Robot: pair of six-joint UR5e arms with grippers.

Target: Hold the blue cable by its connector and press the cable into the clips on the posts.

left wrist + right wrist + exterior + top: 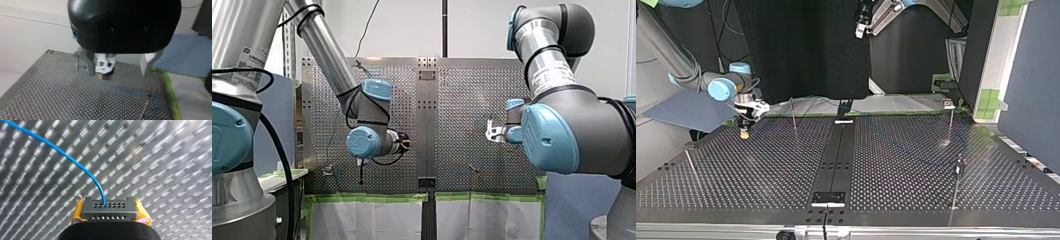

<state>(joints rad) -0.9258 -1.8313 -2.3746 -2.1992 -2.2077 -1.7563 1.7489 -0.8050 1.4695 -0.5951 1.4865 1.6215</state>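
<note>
**Right gripper gripping the connector, blue cable trailing toward the posts**

My right gripper (109, 213) is clamping the grey connector (109, 208) between its yellow pads (78, 210), one pad on each end face. The blue cable (75, 161) is leaving the connector's row of holes and arching away over the perforated table (162, 157). In the left wrist view it is lying slack on the plate and running to a thin post (146, 105) with an orange-topped clip (151, 89). Whether it is seated in that clip cannot be told.

My left gripper (119, 73) is hanging well above the table, its metal fingers (91, 63) spread and gripping nothing.

The cable is looking thin, light and limp, so it is likely to sag and follow wherever the connector leads. The connector, as the only rigid part, is the proper hold. A hard pull is risking strain where the wire enters it.

In the top view the right gripper is working near the table's far left corner, close to the edge, with a second post (794, 117) near it. The middle of the plate is offering the open room. A third post (950, 122) is standing well apart, at that view's right.
</note>
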